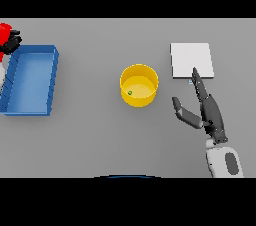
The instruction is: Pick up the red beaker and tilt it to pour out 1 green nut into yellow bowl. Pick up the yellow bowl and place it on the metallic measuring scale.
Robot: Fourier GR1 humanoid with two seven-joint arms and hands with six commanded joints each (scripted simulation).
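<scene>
The yellow bowl (pixel 139 85) stands at the table's middle with one small green nut (pixel 130 92) inside it. At the far left edge my left hand (pixel 11 43) is curled round the red beaker (pixel 4 32), held above the far left corner of the blue bin. My right hand (pixel 206 107) lies open to the right of the bowl, fingers straight and pointing away from me, thumb spread toward the bowl, a gap between them. Its fingertips reach the near edge of the metallic scale (pixel 192 60), a pale square plate at the back right.
A blue rectangular bin (pixel 31 79) sits at the left of the table, below the beaker and well left of the bowl. Bare grey table (pixel 100 135) lies between the bin, the bowl and the scale.
</scene>
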